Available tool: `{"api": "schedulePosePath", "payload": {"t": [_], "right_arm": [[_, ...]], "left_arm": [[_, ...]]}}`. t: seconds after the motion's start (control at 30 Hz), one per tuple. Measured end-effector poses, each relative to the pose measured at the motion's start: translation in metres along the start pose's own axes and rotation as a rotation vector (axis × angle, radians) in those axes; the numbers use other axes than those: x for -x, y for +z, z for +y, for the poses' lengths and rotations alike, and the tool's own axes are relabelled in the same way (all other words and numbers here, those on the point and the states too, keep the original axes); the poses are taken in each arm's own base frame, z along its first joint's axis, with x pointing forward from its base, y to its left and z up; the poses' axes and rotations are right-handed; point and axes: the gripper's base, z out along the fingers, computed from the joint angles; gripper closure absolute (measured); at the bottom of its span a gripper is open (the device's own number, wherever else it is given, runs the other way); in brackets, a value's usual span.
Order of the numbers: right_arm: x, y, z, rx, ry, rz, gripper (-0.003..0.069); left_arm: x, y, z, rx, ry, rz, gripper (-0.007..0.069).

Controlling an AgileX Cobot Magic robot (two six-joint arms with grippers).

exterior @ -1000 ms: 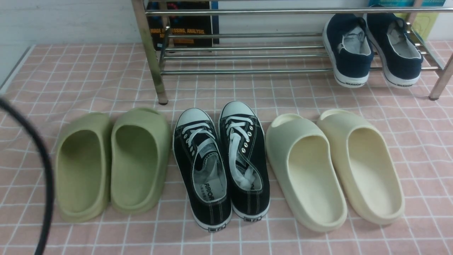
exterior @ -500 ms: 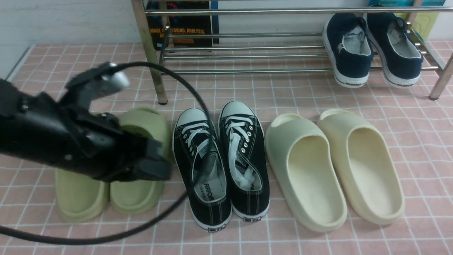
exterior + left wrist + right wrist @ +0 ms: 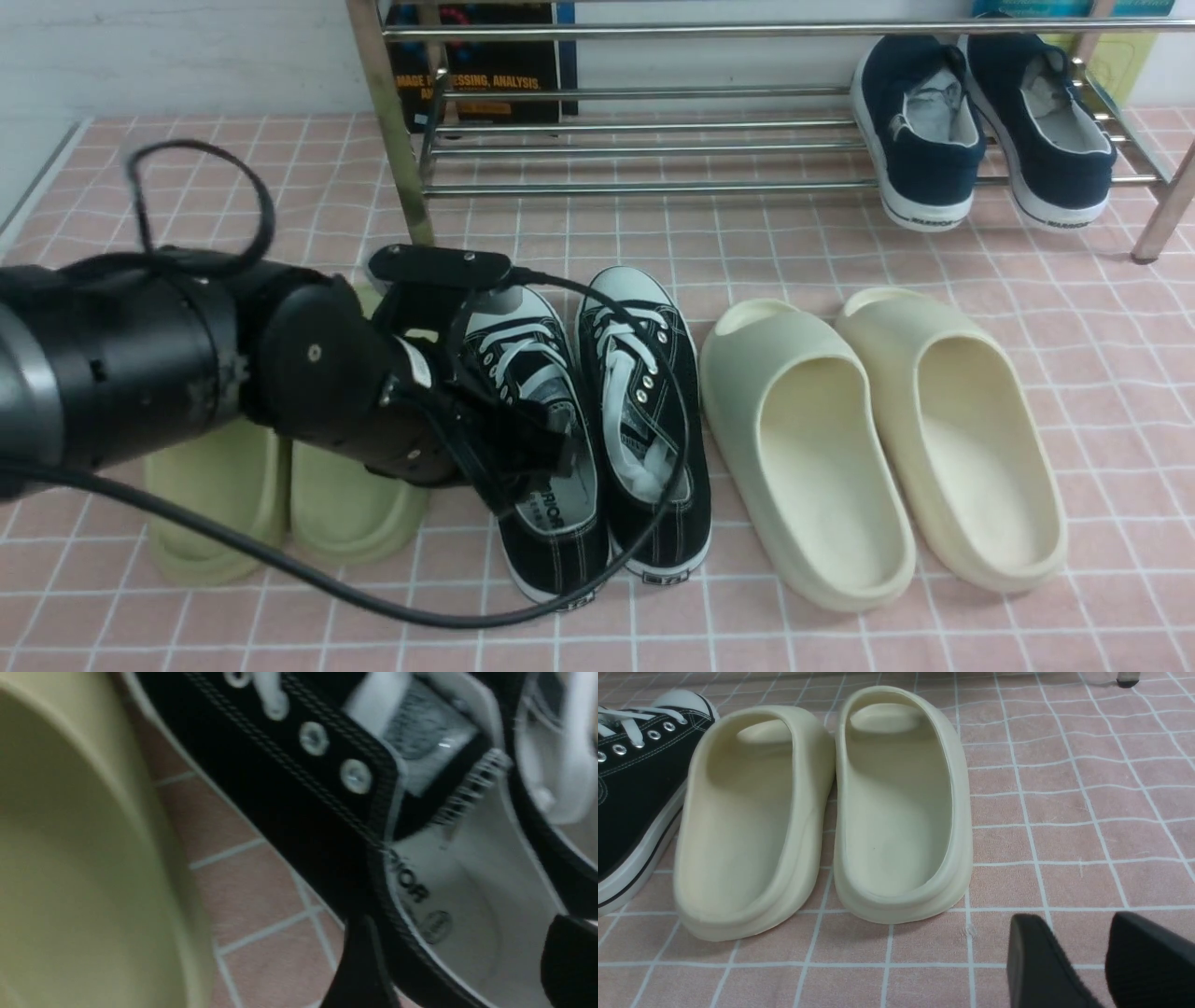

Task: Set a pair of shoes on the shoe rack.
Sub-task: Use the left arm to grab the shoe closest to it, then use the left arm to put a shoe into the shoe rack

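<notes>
Spanning sneaker's (image 3: pixel 289 779) collar rim: spread left gripper (image 3: pixel 460 933)

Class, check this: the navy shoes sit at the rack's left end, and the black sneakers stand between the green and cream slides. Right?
No: the front view shows the navy shoes at the right end of the rack. The black sneakers stand between the green slides and cream slides.

I can read orange capitals "ESSING, ANALYSIS," on the dark book cover (image 3: pixel 485 65). On the white insole (image 3: pixel 553 509) of the left-hand black canvas sneaker with white laces (image 3: pixel 553 558) I make out "RIOR"; the left wrist view gives "IOR"
</notes>
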Motion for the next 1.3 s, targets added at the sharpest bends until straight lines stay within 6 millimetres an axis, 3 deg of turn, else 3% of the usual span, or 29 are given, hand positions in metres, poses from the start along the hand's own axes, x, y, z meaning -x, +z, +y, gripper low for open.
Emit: {"api": "schedulePosePath", "payload": {"t": [0.2,0.23,0.33,0.47,0.5,0.57,0.63,0.83,1.03,1.2,1.3], "right_arm": [[0.0,0.0,0.0,0.0,0.0,0.0,0.0421],[0.0,0.0,0.0,0.0,0.0,0.0,0.0421],[0.0,0.0,0.0,0.0,0.0,0.0,0.0421],[0.0,0.0,0.0,0.0,0.0,0.0,0.0421],[0.0,0.0,0.0,0.0,0.0,0.0,0.0421],[0.0,0.0,0.0,0.0,0.0,0.0,0.0421],[0.0,0.0,0.0,0.0,0.0,0.0,0.0421],[0.0,0.0,0.0,0.0,0.0,0.0,0.042],[0.0,0.0,0.0,0.0,0.0,0.0,0.042],[0.0,0.0,0.0,0.0,0.0,0.0,0.042],[0.0,0.0,0.0,0.0,0.0,0.0,0.042]], "left_arm": [[-0.001,0.03,0.005,0.04,-0.022,-0.001,0.0209],[-0.003,0.042,0.006,0.043,-0.026,0.01,0.0259],[-0.004,0.051,0.007,0.043,-0.033,0.01,0.0327],[-0.003,0.051,0.007,0.043,-0.043,0.004,0.0431],[-0.002,0.048,0.007,0.041,-0.059,-0.004,0.0501],[0.0,0.042,0.006,0.04,-0.081,-0.01,0.0572],[0.004,0.033,0.005,0.045,-0.102,0.006,0.0596],[0.049,0.001,-0.002,0.087,-0.061,0.036,0.0608],[0.094,-0.017,-0.005,0.146,0.005,-0.03,0.0612],[0.126,-0.024,-0.006,0.151,0.013,-0.124,0.0612],[0.145,-0.014,0.004,0.162,-0.017,-0.149,0.0612]]}}
